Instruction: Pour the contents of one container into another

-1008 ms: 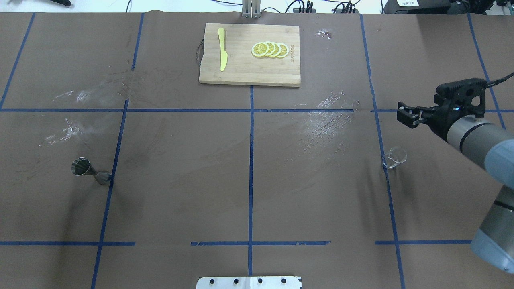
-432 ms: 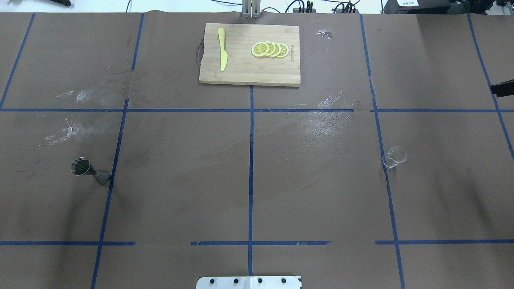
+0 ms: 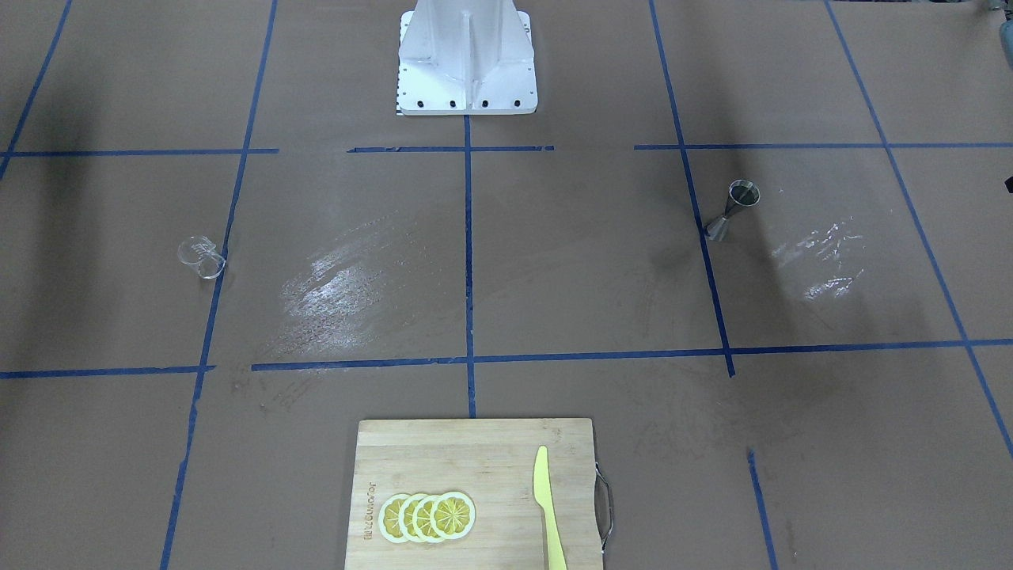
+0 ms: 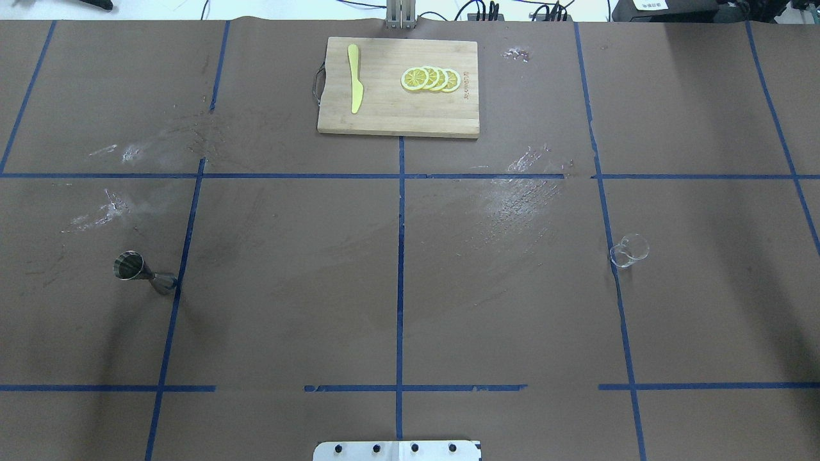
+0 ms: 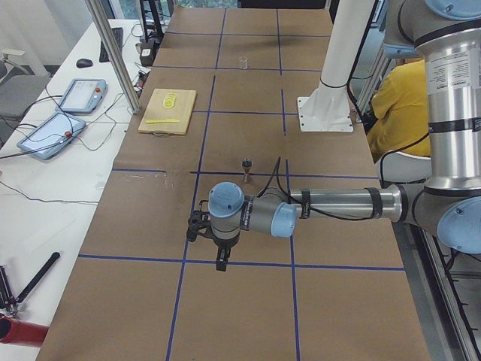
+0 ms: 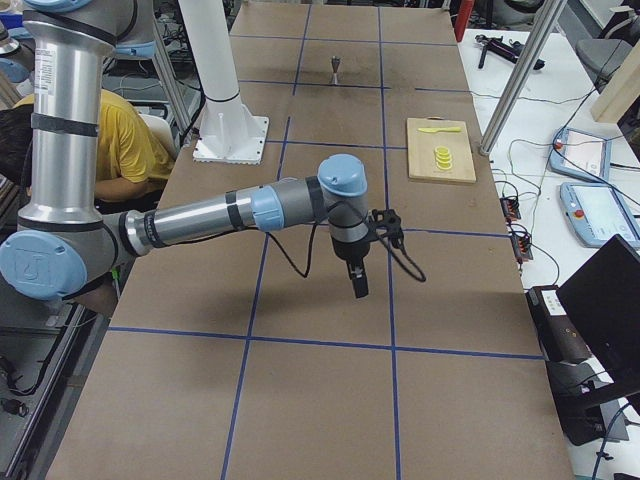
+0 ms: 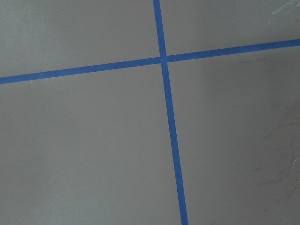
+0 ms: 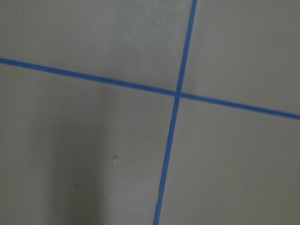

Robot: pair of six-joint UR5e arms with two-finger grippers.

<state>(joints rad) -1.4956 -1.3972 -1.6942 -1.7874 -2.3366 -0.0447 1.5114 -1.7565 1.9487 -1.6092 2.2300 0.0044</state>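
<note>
Surface: I see a table (image 4: 288, 288) covered in brown paper, ruled into squares by blue tape (image 4: 400, 256). Whitish scuff marks (image 4: 519, 192) lie on the robot's side of the cutting board (image 4: 391, 118), to its left and right.
Room: A white bench runs along the table's far side. Two tablets (image 5: 64, 116) lie on the bench beside the cutting board, and a person in a yellow shirt (image 5: 394, 105) sits behind the robot's pedestal (image 3: 467, 55).
Left gripper (image 5: 222, 265): It hangs fingers-down over bare paper, well left of the cutting board. I cannot tell how far it is open, but it holds nothing. Its wrist camera gives me only a tape crossing.
Metal jigger (image 4: 144, 274): Silver-grey and hourglass-shaped, it stands upright, mouth up. It is left of the cutting board and nearer the robot, just beside a tape line.
Board contents: A yellow knife (image 4: 354, 77) lies left and fanned lemon slices (image 4: 430, 79) right.
Clear cup (image 4: 629, 251): Short, round and transparent, it stands right of the cutting board and nearer the robot, touching a tape line. I cannot tell its contents.
Right gripper (image 6: 358, 290): It points down, well right of the cutting board, over paper. I cannot tell its opening.
</note>
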